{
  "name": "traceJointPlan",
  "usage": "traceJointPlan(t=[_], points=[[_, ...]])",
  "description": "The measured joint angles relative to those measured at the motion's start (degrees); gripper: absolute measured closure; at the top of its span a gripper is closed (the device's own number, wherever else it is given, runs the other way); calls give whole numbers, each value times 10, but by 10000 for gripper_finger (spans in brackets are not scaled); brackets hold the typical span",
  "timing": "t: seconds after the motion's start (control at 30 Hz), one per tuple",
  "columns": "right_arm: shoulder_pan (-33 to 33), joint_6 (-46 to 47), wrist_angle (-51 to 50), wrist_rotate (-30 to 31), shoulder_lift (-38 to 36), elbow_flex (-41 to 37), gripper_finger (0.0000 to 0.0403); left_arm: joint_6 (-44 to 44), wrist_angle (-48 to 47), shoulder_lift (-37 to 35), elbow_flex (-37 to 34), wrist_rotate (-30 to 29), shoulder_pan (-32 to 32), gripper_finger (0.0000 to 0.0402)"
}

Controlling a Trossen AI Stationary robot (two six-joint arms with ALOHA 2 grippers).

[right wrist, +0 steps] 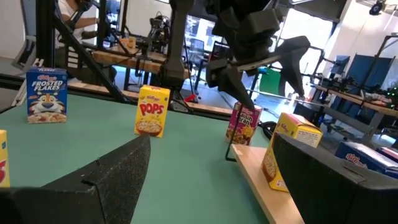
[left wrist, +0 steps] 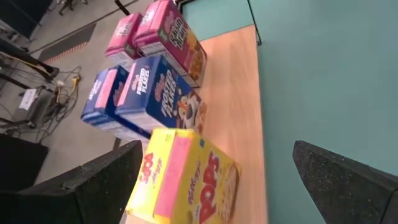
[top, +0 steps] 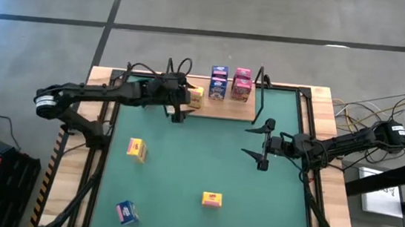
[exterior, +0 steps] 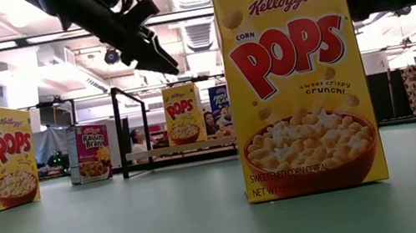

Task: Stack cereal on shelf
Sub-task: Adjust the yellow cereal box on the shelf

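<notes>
The light-wood shelf (top: 229, 109) stands at the mat's far edge. On it stand a yellow cereal box (left wrist: 186, 186), two blue boxes (left wrist: 146, 93) and two pink boxes (left wrist: 161, 34). My left gripper (top: 178, 111) hangs open above the shelf's left end and over the yellow box, clear of it; it also shows in the low view (exterior: 148, 50). My right gripper (top: 261, 144) is open and empty over the mat, right of the shelf's near edge. Two yellow boxes (top: 136, 150) (top: 212, 199) and a blue box (top: 127, 211) stand on the mat.
A pink box (exterior: 94, 152) stands on the mat just left of the shelf's black upright (exterior: 119, 131). The green mat (top: 205, 158) has free room in its middle. Cables lie at the table's right edge (top: 351, 117). People show in the room beyond.
</notes>
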Motion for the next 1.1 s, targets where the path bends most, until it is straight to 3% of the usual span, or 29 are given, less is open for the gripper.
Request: traceJointPlan(t=[0.33,0.73,1.1], points=[[0,0,-12,0,0,0,76,16,-7,53,46,15,34,3],[0,0,-12,0,0,0,76,23,-190,176,221,86,111,3],[0,0,-12,0,0,0,76,52,-255,244,280,94,132,22]])
